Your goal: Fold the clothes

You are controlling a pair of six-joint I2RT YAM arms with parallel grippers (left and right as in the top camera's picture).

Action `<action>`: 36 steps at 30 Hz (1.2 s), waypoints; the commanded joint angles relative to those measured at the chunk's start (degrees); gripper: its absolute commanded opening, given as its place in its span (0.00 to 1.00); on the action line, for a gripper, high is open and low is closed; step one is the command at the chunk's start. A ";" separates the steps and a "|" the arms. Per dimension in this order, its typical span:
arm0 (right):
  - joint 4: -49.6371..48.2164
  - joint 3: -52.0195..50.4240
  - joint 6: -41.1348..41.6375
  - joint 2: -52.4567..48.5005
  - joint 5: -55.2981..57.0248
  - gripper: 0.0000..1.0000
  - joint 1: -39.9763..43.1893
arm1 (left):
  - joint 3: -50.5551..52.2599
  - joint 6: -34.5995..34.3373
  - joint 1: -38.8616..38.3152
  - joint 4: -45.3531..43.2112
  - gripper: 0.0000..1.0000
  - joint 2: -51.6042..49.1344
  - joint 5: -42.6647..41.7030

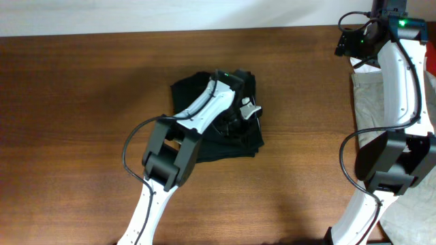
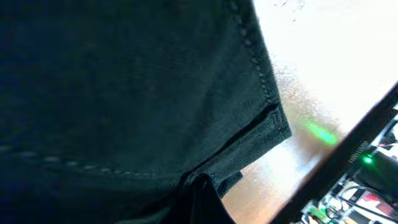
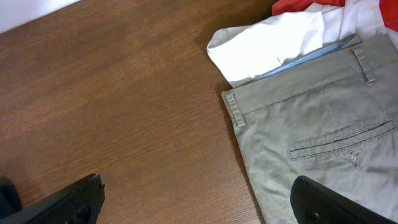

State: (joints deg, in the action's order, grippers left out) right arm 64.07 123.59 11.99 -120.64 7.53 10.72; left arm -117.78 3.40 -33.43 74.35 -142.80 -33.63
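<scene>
A black garment [image 1: 228, 146] lies folded in the middle of the brown table [image 1: 82, 102]. My left gripper [image 1: 245, 109] sits on its right part. In the left wrist view the black fabric [image 2: 124, 93] fills most of the frame, with a stitched hem corner hanging over the table, and the gripper [image 2: 202, 199] appears shut on it. My right gripper [image 1: 354, 44] is at the far right back, open and empty. In the right wrist view its fingers [image 3: 199, 205] straddle the table and the edge of khaki trousers [image 3: 311, 124].
The khaki trousers [image 1: 368, 102] lie along the right edge of the table. A white cloth [image 3: 273, 43] and a red cloth [image 3: 298, 6] lie beyond their waistband. More pale fabric [image 1: 409, 218] hangs at the front right corner.
</scene>
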 commanded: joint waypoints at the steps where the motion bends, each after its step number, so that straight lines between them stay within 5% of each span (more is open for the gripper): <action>1: -0.02 0.72 0.48 0.57 0.68 0.99 -0.20 | -0.42 0.33 -0.68 0.79 0.01 -1.27 -3.28; 8: -0.02 0.72 0.48 0.57 0.68 0.99 -0.20 | -12.96 5.49 4.00 10.45 0.01 6.91 -1.36; 10: -0.02 0.72 0.48 0.57 0.68 0.99 -0.20 | -16.11 4.76 6.88 10.58 0.05 8.57 6.40; 11: -0.02 0.72 0.48 0.57 0.68 0.99 -0.20 | -16.81 2.84 9.31 10.62 0.21 8.74 10.95; 13: -0.02 0.72 0.48 0.57 0.68 0.99 -0.20 | -16.17 2.58 13.05 10.19 0.23 8.68 10.19; 15: -0.02 0.72 0.48 0.57 0.68 0.99 -0.20 | -11.74 2.60 16.76 4.83 0.01 8.66 5.88; 23: -0.02 0.72 0.48 0.57 0.68 0.99 -0.20 | 4.13 -3.50 13.09 -24.13 0.01 8.66 0.46; 26: -0.02 0.72 0.48 0.57 0.68 0.99 -0.20 | 7.37 -7.63 12.31 -31.69 0.01 8.28 7.80; 36: -0.02 0.72 0.48 0.57 0.68 0.99 -0.20 | 8.39 -7.69 12.59 -41.31 0.01 2.23 14.45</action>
State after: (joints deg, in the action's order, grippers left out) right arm 64.07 123.59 11.99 -120.64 7.53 10.72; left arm -109.65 -3.97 -21.15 33.69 -137.10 -22.02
